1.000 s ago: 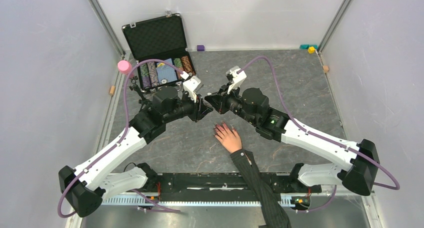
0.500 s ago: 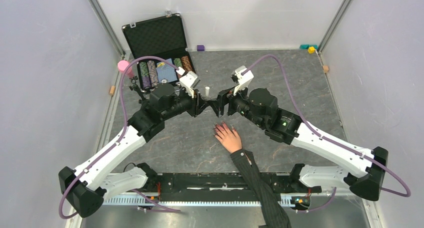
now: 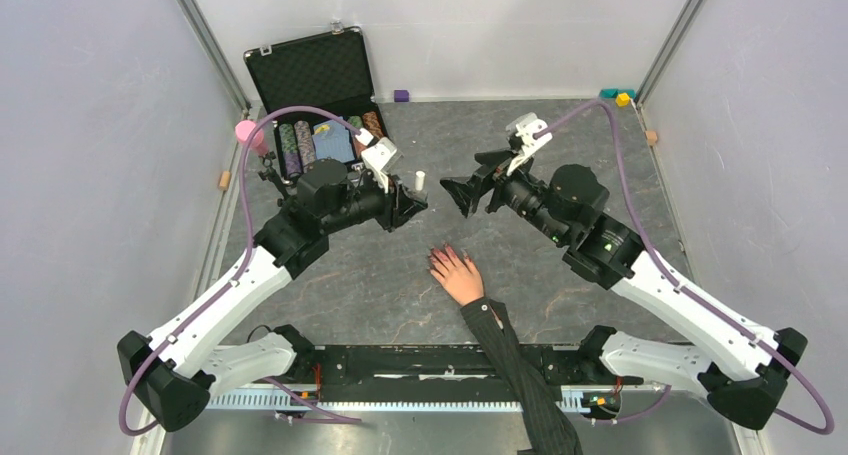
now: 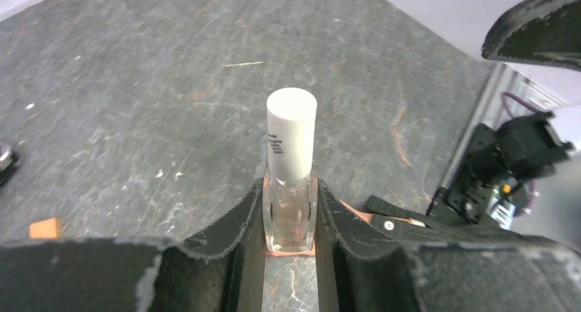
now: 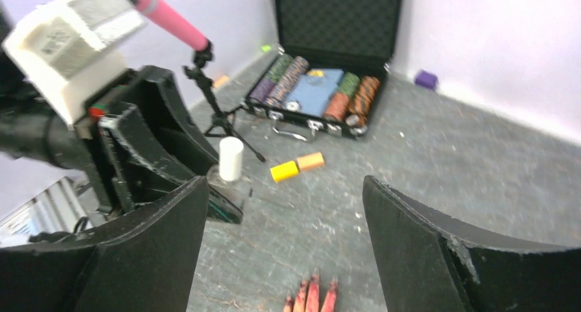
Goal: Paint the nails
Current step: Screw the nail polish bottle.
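Left gripper [image 4: 290, 192] clamps white-capped bottle [image 4: 291, 144]; right gripper [image 3: 462, 195] gapes wide opposite. Nails [image 3: 440, 254] lie nearer the bases; poker-chip case [image 3: 318, 103] sits behind.

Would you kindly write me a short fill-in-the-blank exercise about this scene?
The left claw is shut on the small clear glass bottle, whose cap is ____.
The right claw is ____ and holds nothing.
The pale hand with glossy reddish-pink nails wears a dark pinstriped ____.
Missing: white; open; sleeve.
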Available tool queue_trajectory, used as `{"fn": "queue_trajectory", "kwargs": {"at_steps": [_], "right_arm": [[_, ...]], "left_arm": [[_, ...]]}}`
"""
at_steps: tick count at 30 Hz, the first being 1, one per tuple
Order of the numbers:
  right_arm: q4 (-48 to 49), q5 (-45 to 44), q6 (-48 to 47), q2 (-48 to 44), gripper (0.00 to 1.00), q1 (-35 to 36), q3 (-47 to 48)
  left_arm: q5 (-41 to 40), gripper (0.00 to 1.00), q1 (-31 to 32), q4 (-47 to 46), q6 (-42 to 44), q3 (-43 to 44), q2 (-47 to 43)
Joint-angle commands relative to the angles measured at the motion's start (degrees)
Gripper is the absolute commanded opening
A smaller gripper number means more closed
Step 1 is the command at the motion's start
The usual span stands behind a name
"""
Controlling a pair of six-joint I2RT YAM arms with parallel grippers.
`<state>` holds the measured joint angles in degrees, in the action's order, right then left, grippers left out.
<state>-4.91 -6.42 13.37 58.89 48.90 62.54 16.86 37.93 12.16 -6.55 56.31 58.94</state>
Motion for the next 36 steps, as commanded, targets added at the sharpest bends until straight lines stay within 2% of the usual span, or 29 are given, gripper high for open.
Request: {"fn": "queue_trajectory", "kwargs": {"at_steps": [1, 6, 10, 18, 26, 31, 33, 36], "right_arm": [[10.2, 12.1, -4.6, -3.0, 0.86, -1.0, -2.3], [18.4, 21.9, -5.2, -5.1, 0.85, -1.0, -5.6], [20.5, 29.6, -4.5, -4.1, 0.8, -1.0, -5.5], [24.6, 39.8, -0.1, -3.0, 0.68, -1.0, -5.9], [23.7, 40.9, 0.5, -2.2, 0.56, -1.0, -6.1], [22.8, 41.2, 0.8, -1.5, 0.54, -1.0, -6.0], [22.7, 41.4, 1.0, -1.5, 0.49, -1.0, -6.1], [22.7, 41.5, 1.4, -1.5, 0.37, -1.0, -6.2]], "left_arm": [[16.1, 0.02, -0.4, -2.1, 2.6, 3.2, -0.5], [37.3, 0.02, -0.4, -8.2, -1.8, 2.8, -0.6], [43.6, 0.02, -0.4, -14.1, -6.6, 2.1, 0.1], [44.0, 0.02, -0.4, -16.6, -9.2, 1.6, 0.7], [43.3, 0.02, -0.4, -16.6, -9.1, 1.5, 0.5], [42.5, 0.02, -0.4, -15.9, -8.7, 1.7, 0.4], [42.2, 0.02, -0.4, -15.8, -8.6, 1.7, 0.3], [41.4, 0.02, -0.4, -15.4, -8.2, 1.6, 0.1]]}}
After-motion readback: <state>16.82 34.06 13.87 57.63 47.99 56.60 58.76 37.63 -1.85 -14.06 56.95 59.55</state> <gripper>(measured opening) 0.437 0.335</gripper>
